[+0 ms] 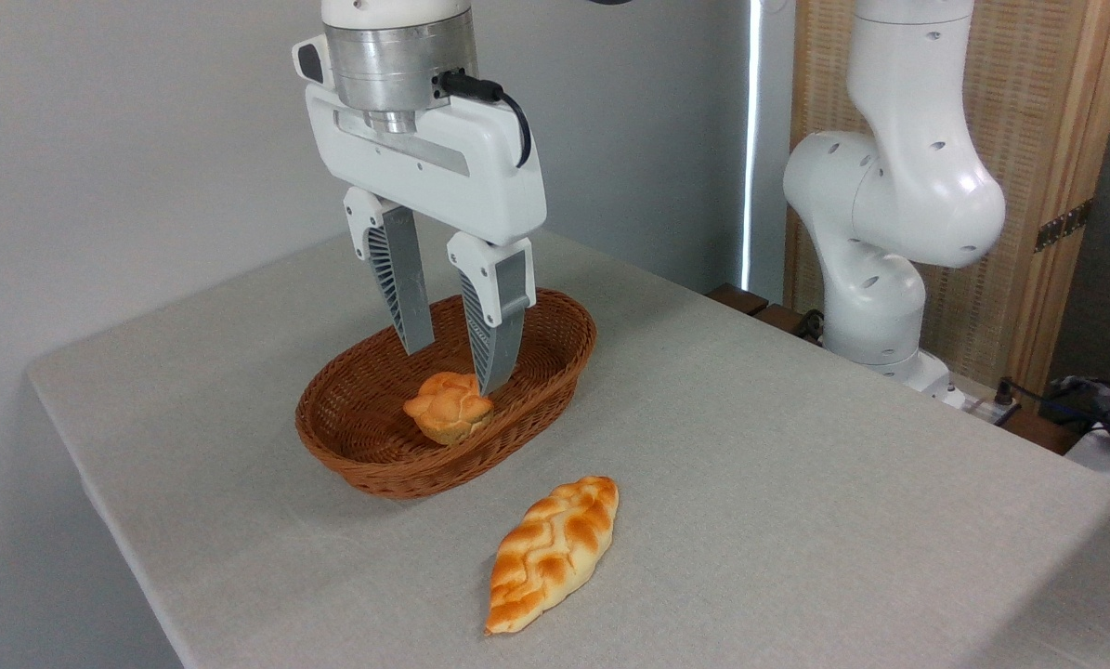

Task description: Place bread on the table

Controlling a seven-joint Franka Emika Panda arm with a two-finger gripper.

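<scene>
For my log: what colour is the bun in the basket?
Golden-orange, with a cracked, segmented top: the bun, seen in the fixed camera view.

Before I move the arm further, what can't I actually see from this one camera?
- Underside of the small round golden-orange bun: hidden by the brown oval wicker basket's near wall.
- Whether the open gripper touches the bun: its image-right fingertip overlaps it, depth unclear.
- The arm above the wrist: cut off by the top edge.
- The grey cloth table's near-right corner: cut off.
</scene>
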